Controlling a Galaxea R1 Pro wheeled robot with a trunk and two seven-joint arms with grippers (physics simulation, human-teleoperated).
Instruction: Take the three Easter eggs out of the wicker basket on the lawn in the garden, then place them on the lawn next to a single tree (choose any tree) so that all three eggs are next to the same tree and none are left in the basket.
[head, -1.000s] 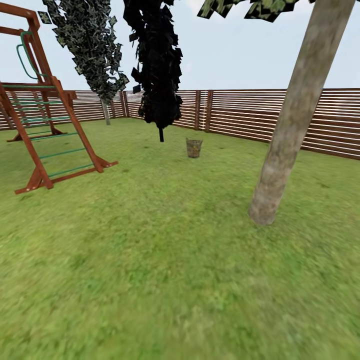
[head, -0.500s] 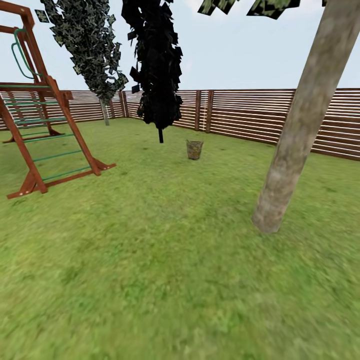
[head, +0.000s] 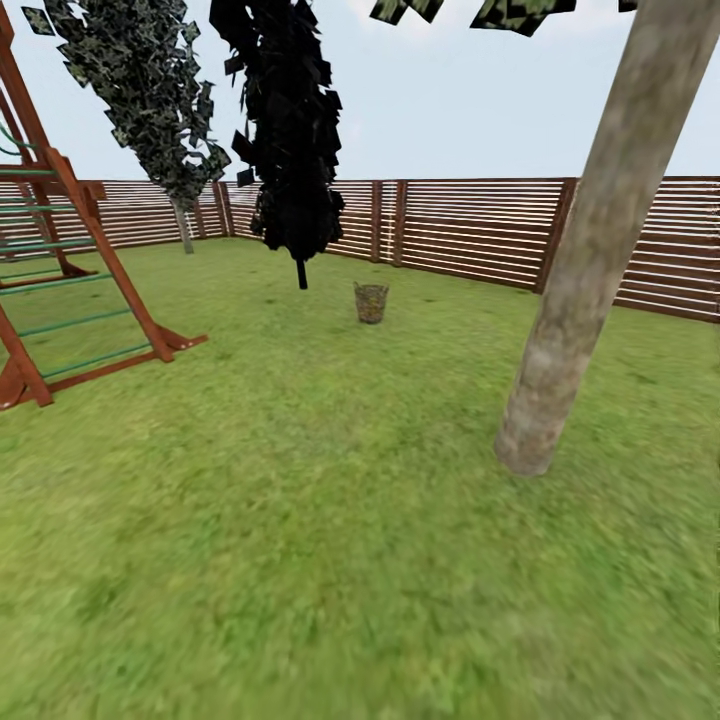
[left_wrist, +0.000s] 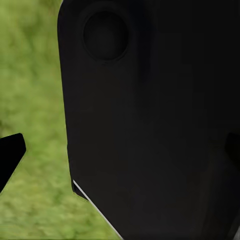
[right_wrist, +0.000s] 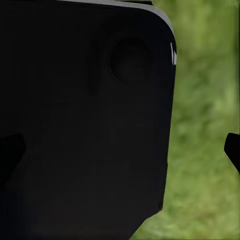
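Note:
The wicker basket (head: 371, 302) stands small and far off on the lawn (head: 300, 520), ahead and a touch right of centre. The Easter eggs are too distant to make out inside it. A thick, pale, mottled tree (head: 580, 280) leans up from the grass to the right, much closer than the basket. In the left wrist view my left gripper (left_wrist: 120, 155) is open, with its dark fingertips (left_wrist: 10, 156) spread to the picture's edges over grass. In the right wrist view my right gripper (right_wrist: 120, 150) is open too, holding nothing.
A wooden playset (head: 70, 270) with a green-runged ladder stands at the left. Two dark thin-trunked trees (head: 290, 140) rise behind the basket. A brown slat fence (head: 470, 230) closes the garden at the back. A black part of my body (left_wrist: 150, 120) fills much of both wrist views.
The whole head view has shifted: the camera has turned slightly right and moved forward, so playset, basket and trees sit further left in the picture. Nothing on the lawn moved.

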